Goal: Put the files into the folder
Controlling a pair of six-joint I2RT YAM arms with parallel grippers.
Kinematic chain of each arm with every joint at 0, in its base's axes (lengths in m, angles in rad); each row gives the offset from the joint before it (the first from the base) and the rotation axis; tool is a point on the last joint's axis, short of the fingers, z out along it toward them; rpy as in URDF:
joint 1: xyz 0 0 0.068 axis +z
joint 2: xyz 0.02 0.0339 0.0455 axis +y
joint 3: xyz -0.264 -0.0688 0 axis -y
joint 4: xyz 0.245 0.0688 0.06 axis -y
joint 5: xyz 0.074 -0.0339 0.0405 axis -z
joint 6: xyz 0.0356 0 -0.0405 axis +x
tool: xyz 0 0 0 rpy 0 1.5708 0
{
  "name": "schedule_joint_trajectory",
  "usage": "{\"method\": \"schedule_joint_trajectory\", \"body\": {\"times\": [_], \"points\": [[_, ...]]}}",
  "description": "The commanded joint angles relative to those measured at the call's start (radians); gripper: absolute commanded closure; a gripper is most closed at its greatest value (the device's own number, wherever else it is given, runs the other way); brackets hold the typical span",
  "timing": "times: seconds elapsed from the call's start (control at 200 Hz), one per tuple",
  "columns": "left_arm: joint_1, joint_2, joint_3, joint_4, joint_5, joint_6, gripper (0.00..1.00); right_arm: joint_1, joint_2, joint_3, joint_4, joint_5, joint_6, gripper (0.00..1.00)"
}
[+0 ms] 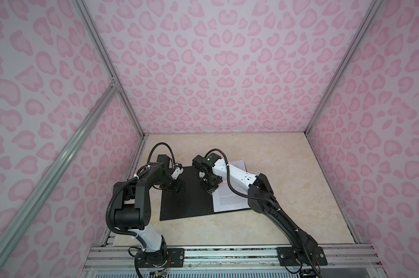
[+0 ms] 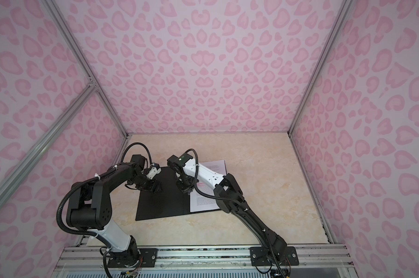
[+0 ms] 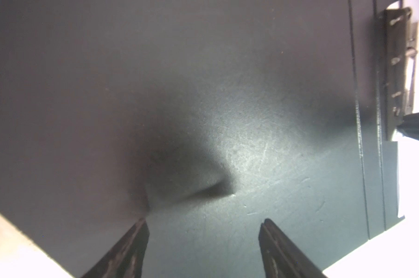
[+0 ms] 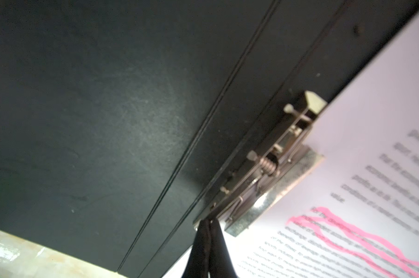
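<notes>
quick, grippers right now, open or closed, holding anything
Left gripper: open, empty, over the black inside of the thin open folder.
Right gripper: closed, tips at the silver metal spine clip.

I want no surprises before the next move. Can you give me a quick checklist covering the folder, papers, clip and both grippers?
1. Thin black-lined folder lies open flat: ok.
2. White printed paper sheets lie on its right half: ok.
3. Metal spine clip plate overlaps the sheets' edge: ok.
4. Clip clamped fully down: cannot tell.
5. Left gripper open over the bare left cover: ok.
6. Right gripper shut, tips at the clip's end: ok.
</notes>
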State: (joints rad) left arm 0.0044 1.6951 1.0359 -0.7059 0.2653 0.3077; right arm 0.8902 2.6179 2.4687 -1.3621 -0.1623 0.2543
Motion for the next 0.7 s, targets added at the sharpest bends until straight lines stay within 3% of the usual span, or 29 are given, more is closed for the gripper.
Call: {"method": "schedule_joint_trajectory", "body": {"times": [0.0, 0.695], "points": [[0.001, -0.011, 0.01, -0.015, 0.014, 0.011, 0.24, -0.003, 0.012, -0.005, -0.001, 0.032, -0.003, 0.96], [0.002, -0.003, 0.021, -0.019, 0.02, 0.01, 0.24, -0.005, -0.001, 0.037, -0.022, 0.012, -0.013, 0.95]]}}
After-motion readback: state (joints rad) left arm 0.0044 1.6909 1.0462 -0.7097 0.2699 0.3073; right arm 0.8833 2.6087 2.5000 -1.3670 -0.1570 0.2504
